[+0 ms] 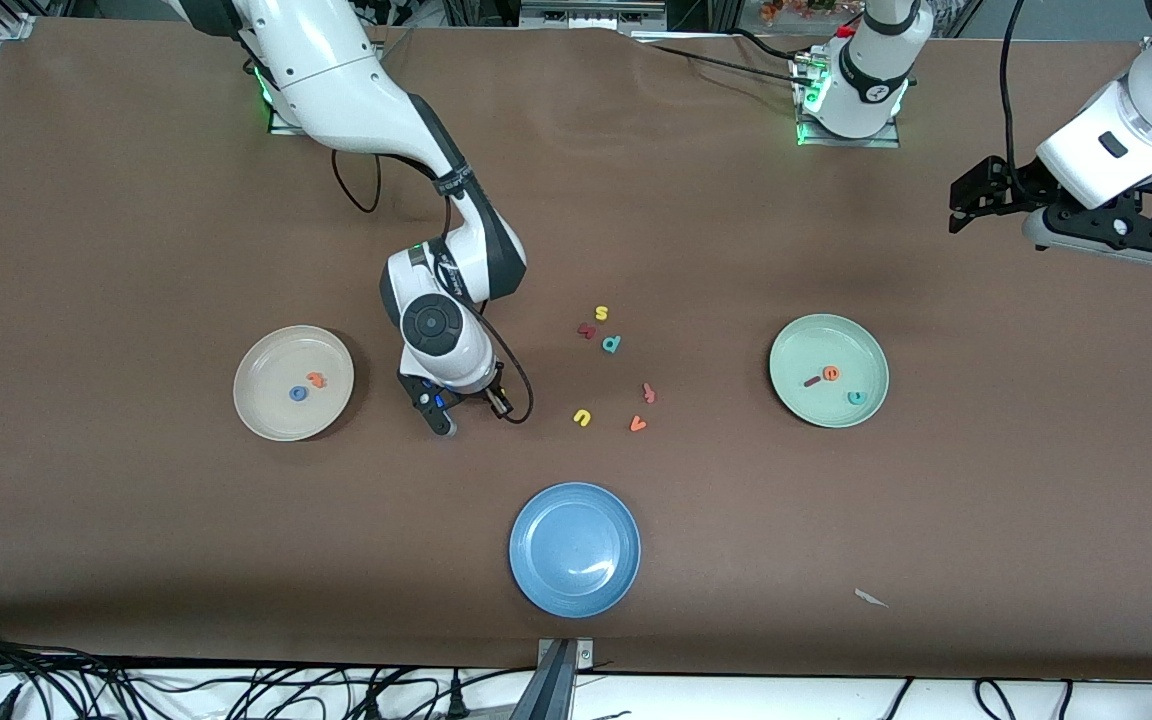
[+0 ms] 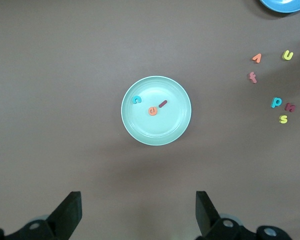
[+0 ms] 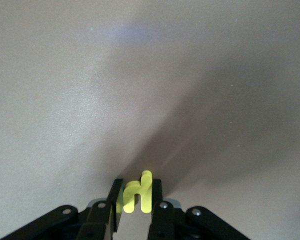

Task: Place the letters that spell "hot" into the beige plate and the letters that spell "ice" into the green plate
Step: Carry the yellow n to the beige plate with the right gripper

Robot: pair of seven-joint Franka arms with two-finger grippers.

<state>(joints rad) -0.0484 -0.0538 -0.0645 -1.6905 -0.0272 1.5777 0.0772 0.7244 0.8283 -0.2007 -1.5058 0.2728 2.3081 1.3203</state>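
My right gripper [image 1: 444, 420] is down at the table between the beige plate [image 1: 276, 410] and the loose letters. In the right wrist view it [image 3: 136, 192] is shut on the yellow "h" [image 3: 139, 195], which stands upright between the fingers. The beige plate holds the blue "o" [image 1: 298, 394] and the orange "t" [image 1: 316, 379]. On the green plate [image 1: 816, 345] lie the dark red "i" [image 1: 813, 380], the orange "e" [image 1: 831, 373] and the teal "c" [image 1: 856, 397]. My left gripper [image 1: 971, 200] waits high over the left arm's end of the table, open [image 2: 137, 210] and holding nothing.
A blue plate [image 1: 574, 548] sits nearer the front camera. Loose letters lie mid-table: yellow "s" [image 1: 601, 314], a dark red letter [image 1: 586, 329], teal "p" [image 1: 612, 345], a reddish letter [image 1: 649, 393], yellow "u" [image 1: 582, 417], orange "v" [image 1: 638, 424]. A paper scrap [image 1: 871, 598] lies near the front edge.
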